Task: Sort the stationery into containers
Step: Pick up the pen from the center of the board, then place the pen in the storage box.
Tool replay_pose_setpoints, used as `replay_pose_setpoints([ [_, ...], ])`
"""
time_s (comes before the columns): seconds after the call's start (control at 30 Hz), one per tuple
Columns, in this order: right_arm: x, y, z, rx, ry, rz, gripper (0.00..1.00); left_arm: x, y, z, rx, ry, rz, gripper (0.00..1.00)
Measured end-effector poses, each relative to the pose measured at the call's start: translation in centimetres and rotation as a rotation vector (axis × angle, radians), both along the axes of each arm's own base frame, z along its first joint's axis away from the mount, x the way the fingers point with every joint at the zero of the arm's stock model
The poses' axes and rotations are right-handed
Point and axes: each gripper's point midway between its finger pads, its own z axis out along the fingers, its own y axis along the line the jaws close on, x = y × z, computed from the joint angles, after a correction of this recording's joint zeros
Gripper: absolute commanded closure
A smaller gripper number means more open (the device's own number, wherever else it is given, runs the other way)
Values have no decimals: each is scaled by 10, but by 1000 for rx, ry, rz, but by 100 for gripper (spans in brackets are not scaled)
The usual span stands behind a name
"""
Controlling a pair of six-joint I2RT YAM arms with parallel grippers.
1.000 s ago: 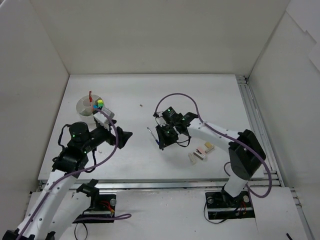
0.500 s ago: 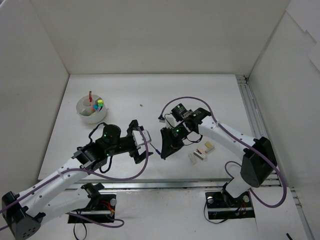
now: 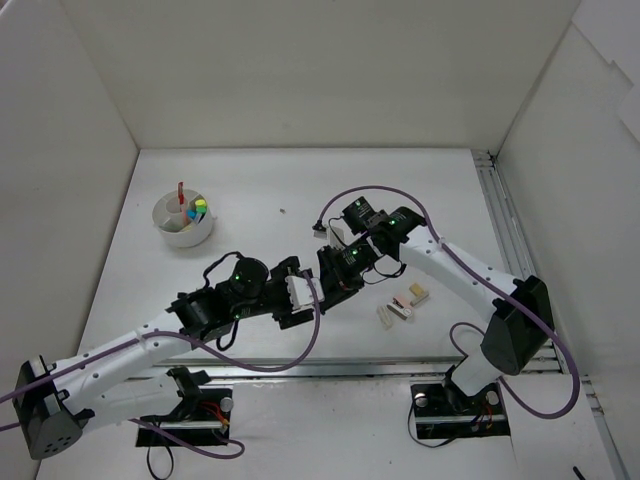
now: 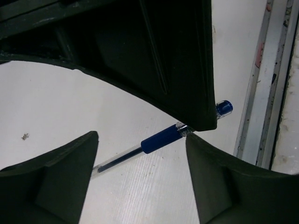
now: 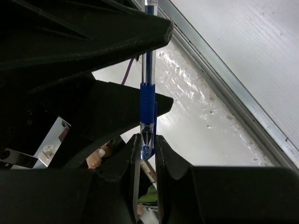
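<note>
Right jaws pinch a slim, clear-barrelled pen (image 5: 147,100) with blue grip.

Tabletop (image 3: 250,185), one, carrying one round white tub (image 3: 185,238) and three erasers: one white eraser (image 3: 385,315), one pink eraser (image 3: 402,303), one tan eraser (image 3: 418,293). Inside the tub: one red stick (image 3: 181,194) and three highlighters (image 3: 197,208), their ends green, blue and yellow. Pen (image 4: 159,140), one, with a blue grip; robot arms, two: left arm (image 3: 110,350) and right arm (image 3: 470,275).
</note>
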Motion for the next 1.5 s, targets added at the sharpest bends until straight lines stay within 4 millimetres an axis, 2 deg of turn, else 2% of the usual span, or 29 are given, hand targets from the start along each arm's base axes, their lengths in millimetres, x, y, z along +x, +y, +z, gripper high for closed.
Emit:
replay_pose_setpoints([
  [0.1, -1, 0, 1, -3, 9, -2, 100, 1, -2, 0, 5, -12, -2, 57],
  [0.13, -1, 0, 1, -3, 9, -2, 100, 1, -2, -2, 10, -10, -4, 72],
  [0.2, 1, 0, 2, -3, 2, -7, 100, -3, -2, -9, 34, 4, -20, 84],
  [0.27, 8, -2, 3, -4, -8, -27, 100, -9, -3, -16, 60, 18, -44, 100],
  [0.43, 16, -1, 6, 1, -46, -38, 92, -11, -3, -18, 70, 21, -53, 100],
  [0.63, 18, 2, 20, 40, -71, -17, 56, -1, -1, -3, 15, -43, -3, 100],
  [0.67, 18, 3, 23, 46, -77, -14, 3, 2, 1, 2, -4, -62, 18, 100],
  [0.83, 28, 2, 31, 58, -126, -19, 2, 20, 20, 18, -69, -121, 143, 100],
  [0.97, 54, -8, 28, 2, -209, -90, 2, 45, 47, 25, -100, -138, 304, 100],
  [1.03, 76, -22, 20, -71, -278, -162, 2, 64, 67, 28, -107, -159, 413, 100],
  [1.17, 105, -52, 13, -197, -400, -285, 2, 104, 120, 39, -127, -202, 647, 100],
  [1.37, 112, -73, 19, -224, -529, -365, 2, 157, 217, 72, -198, -250, 977, 100],
  [1.5, 119, -78, 17, -233, -562, -388, 2, 196, 270, 96, -243, -258, 1127, 100],
])
